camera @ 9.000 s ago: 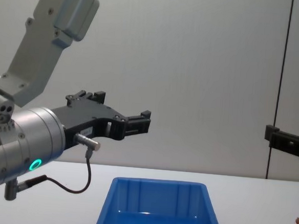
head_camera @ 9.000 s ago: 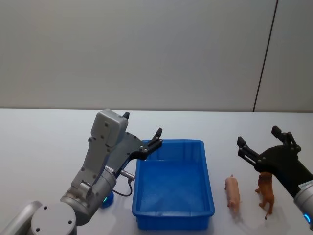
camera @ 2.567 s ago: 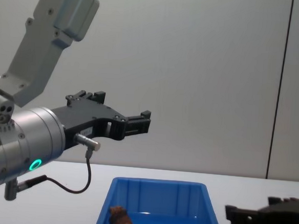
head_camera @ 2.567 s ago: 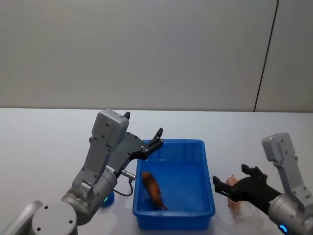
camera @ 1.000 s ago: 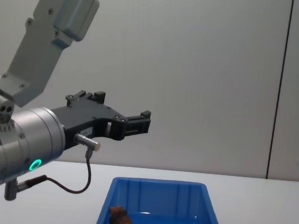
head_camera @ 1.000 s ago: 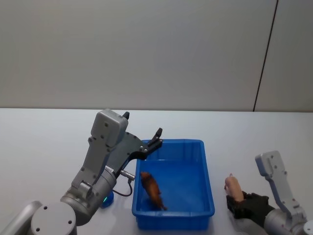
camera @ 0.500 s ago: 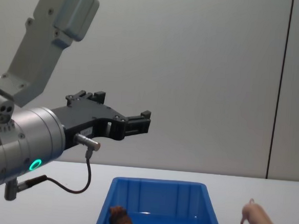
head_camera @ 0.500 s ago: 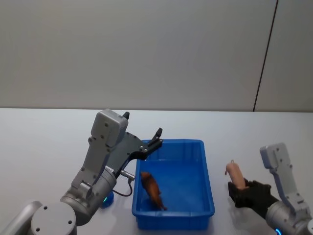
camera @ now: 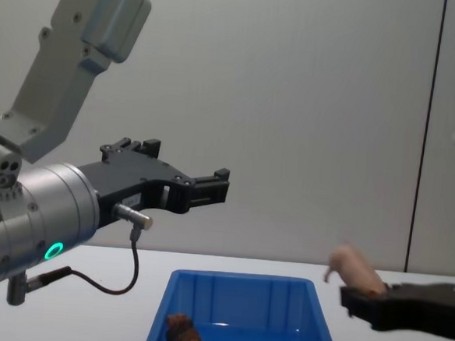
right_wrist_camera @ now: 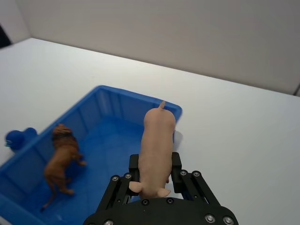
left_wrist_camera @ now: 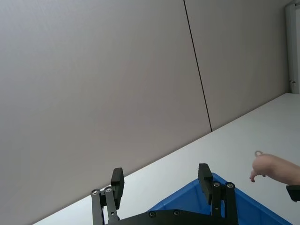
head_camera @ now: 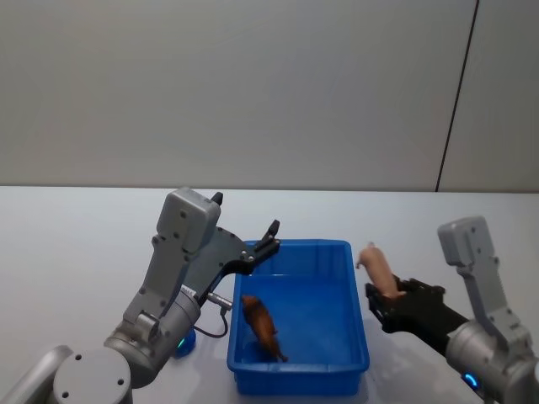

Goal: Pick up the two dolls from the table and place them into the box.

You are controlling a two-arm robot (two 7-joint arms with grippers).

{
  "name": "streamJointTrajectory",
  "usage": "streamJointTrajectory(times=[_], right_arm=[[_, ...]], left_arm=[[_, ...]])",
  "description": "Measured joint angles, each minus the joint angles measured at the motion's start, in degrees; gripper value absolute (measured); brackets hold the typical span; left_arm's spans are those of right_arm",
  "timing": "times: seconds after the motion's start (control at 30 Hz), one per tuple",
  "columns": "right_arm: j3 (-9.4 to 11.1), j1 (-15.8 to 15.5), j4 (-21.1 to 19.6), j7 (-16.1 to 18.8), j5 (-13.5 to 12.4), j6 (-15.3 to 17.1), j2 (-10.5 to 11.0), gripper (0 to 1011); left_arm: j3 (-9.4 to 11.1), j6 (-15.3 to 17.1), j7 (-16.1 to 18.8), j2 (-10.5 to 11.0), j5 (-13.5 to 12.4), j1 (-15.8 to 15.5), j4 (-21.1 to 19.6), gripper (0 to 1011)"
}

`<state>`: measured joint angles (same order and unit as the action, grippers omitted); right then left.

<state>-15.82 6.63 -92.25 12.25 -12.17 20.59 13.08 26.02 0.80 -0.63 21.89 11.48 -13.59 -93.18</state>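
Note:
The blue box point(head_camera: 299, 380) stands on the white table point(head_camera: 76, 244) in front of me. The reddish-brown doll point(head_camera: 261, 326) lies inside it, also seen in the right wrist view point(right_wrist_camera: 58, 161) and low in the chest view point(camera: 183, 335). My right gripper point(head_camera: 383, 296) is shut on the pale pink doll point(head_camera: 377, 268) and holds it in the air just outside the box's right rim. The wrist camera shows its fingers point(right_wrist_camera: 176, 164) clamping the doll point(right_wrist_camera: 157, 136) with the box point(right_wrist_camera: 136, 93) beyond. My left gripper point(head_camera: 245, 213) hangs open over the box's back left corner.
A small blue object point(right_wrist_camera: 16, 138) sits on the table beside the box's left wall, under my left arm. Bare white tabletop stretches right of the box and behind it. A grey wall with a dark vertical seam point(head_camera: 455, 93) closes the back.
My right gripper has lifted the pink doll off the table and carried it left, up to the box's right rim. The left arm has not moved, and the brown doll has gone from the table into the box.

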Motion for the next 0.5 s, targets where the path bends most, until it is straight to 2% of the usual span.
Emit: streamJointTrajectory(times=[0.3, 0.37, 0.5], right_arm=[[-1.2, 2.4, -0.3, 3.9, 0.9, 2.6, -1.7, 364], [-1.6, 3.3, 0.3, 4.4, 1.3, 3.3, -2.3, 383], [-2.1, 4.6, 1.8, 4.8, 1.9, 4.3, -3.4, 498]], left_arm=[[0.0, 0.0, 0.0, 0.0, 0.0, 0.0, 0.0, 1001], [0.0, 0.0, 0.0, 0.0, 0.0, 0.0, 0.0, 1000], [0.0, 0.0, 0.0, 0.0, 0.0, 0.0, 0.0, 1000]])
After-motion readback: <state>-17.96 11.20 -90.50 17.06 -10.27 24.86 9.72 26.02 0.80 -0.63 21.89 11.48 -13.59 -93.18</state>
